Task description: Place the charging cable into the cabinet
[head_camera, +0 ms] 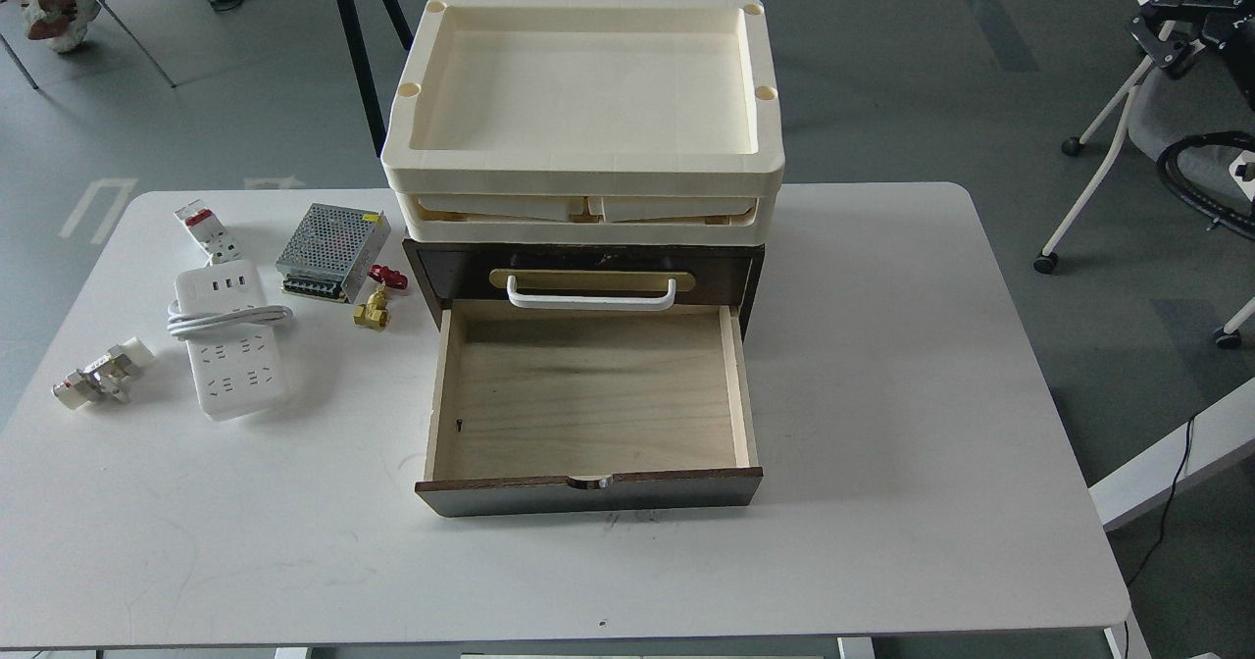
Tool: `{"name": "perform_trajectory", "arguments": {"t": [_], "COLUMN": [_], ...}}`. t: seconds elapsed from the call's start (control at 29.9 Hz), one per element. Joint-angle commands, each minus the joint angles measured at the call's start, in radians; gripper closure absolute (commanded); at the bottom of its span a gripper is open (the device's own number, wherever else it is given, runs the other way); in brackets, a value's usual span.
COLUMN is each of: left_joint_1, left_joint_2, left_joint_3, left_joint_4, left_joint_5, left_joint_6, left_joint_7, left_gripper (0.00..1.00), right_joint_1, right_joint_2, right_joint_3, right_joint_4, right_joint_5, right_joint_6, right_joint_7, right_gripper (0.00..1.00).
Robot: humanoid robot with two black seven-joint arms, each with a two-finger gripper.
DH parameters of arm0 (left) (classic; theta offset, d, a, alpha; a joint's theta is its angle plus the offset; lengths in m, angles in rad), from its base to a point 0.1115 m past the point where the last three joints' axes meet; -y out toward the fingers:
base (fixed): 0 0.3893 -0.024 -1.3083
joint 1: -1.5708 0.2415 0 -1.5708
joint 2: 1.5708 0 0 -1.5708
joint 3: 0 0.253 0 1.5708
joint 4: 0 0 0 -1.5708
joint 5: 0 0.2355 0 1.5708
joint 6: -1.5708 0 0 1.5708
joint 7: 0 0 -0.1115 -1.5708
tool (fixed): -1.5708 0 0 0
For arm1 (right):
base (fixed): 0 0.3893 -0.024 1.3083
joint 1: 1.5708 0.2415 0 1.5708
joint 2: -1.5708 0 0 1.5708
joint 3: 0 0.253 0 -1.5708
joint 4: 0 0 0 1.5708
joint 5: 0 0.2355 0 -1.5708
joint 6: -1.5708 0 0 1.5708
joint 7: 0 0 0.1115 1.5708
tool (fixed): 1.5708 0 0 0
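So neither gripper is in shot right now, can't tell if they're spread or pinched, nothing is being held as far as I can see.

Far left on the table (882, 365) there's a small clump of connector bits (98, 377), then the cable (230, 337), lying flat near the left edge. It's a white strip, three USB ports at the far end, socket holes down the body, and the thick white cord wrapped across it about a third of the way down, with a loop sticking out to the right. Behind it sits a little breaker (208, 230) with a red tab; to the right are a perforated metal box (333, 251) and a brass valve (376, 301).

Then the cabinet (588, 277) in the middle, bottom drawer (588, 399) already pulled out and bare inside, cream trays (584, 100) stacked on top.

My take: the left arm is the obvious pick. I'd grab across the strip's narrow width, near the cord wrap so the loop comes along instead of dangling and snagging the valve. Lift clear of the drawer's side wall, set it down lengthwise.
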State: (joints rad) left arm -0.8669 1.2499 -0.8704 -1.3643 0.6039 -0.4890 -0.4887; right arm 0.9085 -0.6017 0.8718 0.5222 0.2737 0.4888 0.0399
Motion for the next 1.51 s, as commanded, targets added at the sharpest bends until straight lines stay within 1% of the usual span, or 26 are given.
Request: {"name": "perform_trajectory", "arguments": {"t": [0.0, 0.17, 0.3, 0.37, 0.47, 0.6, 0.67, 0.74, 0.77, 0.84, 0.94, 1.1, 1.3, 1.47], "left_joint_1": [0.000, 0.000, 0.002, 0.003, 0.005, 0.003, 0.005, 0.006, 0.006, 0.005, -0.004, -0.004, -0.006, -0.018], "left_joint_2": [0.031, 0.043, 0.043, 0.051, 0.100, 0.141, 0.141, 0.125, 0.102, 0.005, -0.099, -0.248, -0.372, -0.441], "left_joint_3": [-0.002, -0.002, 0.037, 0.112, 0.284, 0.502, 0.563, 0.594, 0.603, 0.617, 0.614, 0.617, 0.619, 0.639], "left_joint_4": [-0.059, -0.070, -0.070, -0.071, -0.070, -0.067, -0.056, -0.021, 0.013, 0.072, 0.194, 0.344, 0.511, 0.620], "left_joint_5": [0.238, 0.615, 0.874, 0.974, 1.137, 1.237, 1.240, 1.261, 1.289, 1.379, 1.499, 1.559, 1.578, 1.578], "left_joint_6": [0.000, 0.000, 0.000, 0.000, 0.000, 0.000, 0.038, 0.056, 0.056, 0.056, 0.058, 0.064, 0.142, 0.213], "left_joint_7": [0.000, 0.000, 0.000, 0.000, 0.000, 0.000, 0.000, 0.000, 0.000, 0.000, 0.000, 0.000, 0.000, 0.000], "left_gripper": [0.00, 0.00, 0.00, 0.00, 0.01, 0.01, 0.01, 0.01, 0.01, 0.02, 0.03, 0.03, 0.03, 0.05], "right_joint_1": [-0.056, -0.094, -0.100, -0.106, -0.114, -0.126, -0.128, -0.132, -0.135, -0.138, -0.143, -0.158, -0.181, -0.197], "right_joint_2": [-0.013, -0.069, -0.098, -0.099, -0.102, -0.101, -0.101, -0.095, -0.092, -0.087, -0.087, -0.098, -0.099, -0.099], "right_joint_3": [0.052, 0.081, 0.081, 0.081, 0.081, 0.081, 0.081, 0.081, 0.081, 0.079, 0.081, 0.085, 0.085, 0.087], "right_joint_4": [0.004, 0.005, 0.004, 0.002, 0.002, 0.001, 0.001, 0.001, 0.001, 0.001, -0.002, -0.002, -0.002, -0.001], "right_joint_5": [0.002, 0.002, 0.002, 0.002, 0.002, 0.002, 0.002, 0.002, 0.002, 0.002, 0.002, 0.002, 0.004, 0.004], "right_joint_6": [0.000, 0.000, 0.000, 0.000, 0.000, 0.000, 0.000, 0.000, 0.000, 0.000, 0.000, 0.000, 0.000, 0.000], "right_joint_7": [0.000, 0.000, 0.003, 0.008, 0.008, 0.008, 0.008, 0.008, 0.009, 0.009, 0.009, 0.009, 0.009, 0.009], "right_gripper": [0.00, 0.00, 0.00, 0.00, 0.00, 0.00, 0.00, 0.00, 0.00, 0.00, 0.00, 0.00, 0.00, 0.00]}}
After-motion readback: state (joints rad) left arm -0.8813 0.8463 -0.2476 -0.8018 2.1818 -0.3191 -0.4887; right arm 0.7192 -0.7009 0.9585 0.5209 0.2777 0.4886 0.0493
